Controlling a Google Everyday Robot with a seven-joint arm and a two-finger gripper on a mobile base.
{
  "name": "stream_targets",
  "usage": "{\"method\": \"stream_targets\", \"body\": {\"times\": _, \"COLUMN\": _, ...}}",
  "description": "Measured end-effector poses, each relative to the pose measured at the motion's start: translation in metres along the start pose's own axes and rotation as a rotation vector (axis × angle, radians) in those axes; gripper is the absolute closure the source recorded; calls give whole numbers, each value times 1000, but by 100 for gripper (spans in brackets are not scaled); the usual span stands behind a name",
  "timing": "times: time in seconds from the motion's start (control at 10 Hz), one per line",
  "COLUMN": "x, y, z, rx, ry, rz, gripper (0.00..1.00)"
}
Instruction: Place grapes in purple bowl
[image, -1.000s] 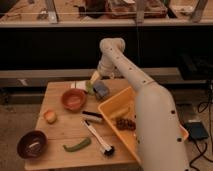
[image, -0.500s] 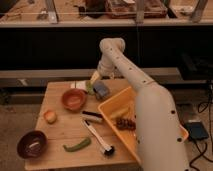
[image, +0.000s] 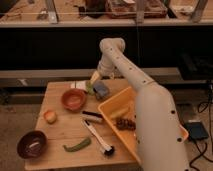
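- Wooden table (image: 60, 127) is sitting mid-frame on a grey floor; white robot arm (image: 150, 115) is rising from the lower right.
- Bowls, two: purple bowl (image: 32, 144) is sitting at the table's lower-left corner, with a pale patch inside; orange-red bowl (image: 73, 99) is sitting farther back, left of centre.
- One green pod (image: 77, 145) is lying near the front edge, and one black-headed brush (image: 98, 137) is lying just right of it.
- One yellow tray (image: 112, 107) is lying right of centre, partly under the arm.
- Grapes (image: 126, 123), one bunch, are lying inside the tray, well apart from the purple bowl.
- One small orange fruit (image: 50, 116) is sitting near the left edge.
- Gripper (image: 97, 82) is hanging at the table's far side, over a blue-grey object (image: 101, 90); it is open.
- Dark shelving with a wooden top (image: 75, 22) is running across the upper frame.
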Motion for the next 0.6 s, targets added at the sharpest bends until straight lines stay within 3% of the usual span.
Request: {"method": "stream_targets", "body": {"times": 0.6, "x": -1, "y": -1, "z": -2, "rx": -8, "ry": 10, "rz": -16, "gripper": 20}}
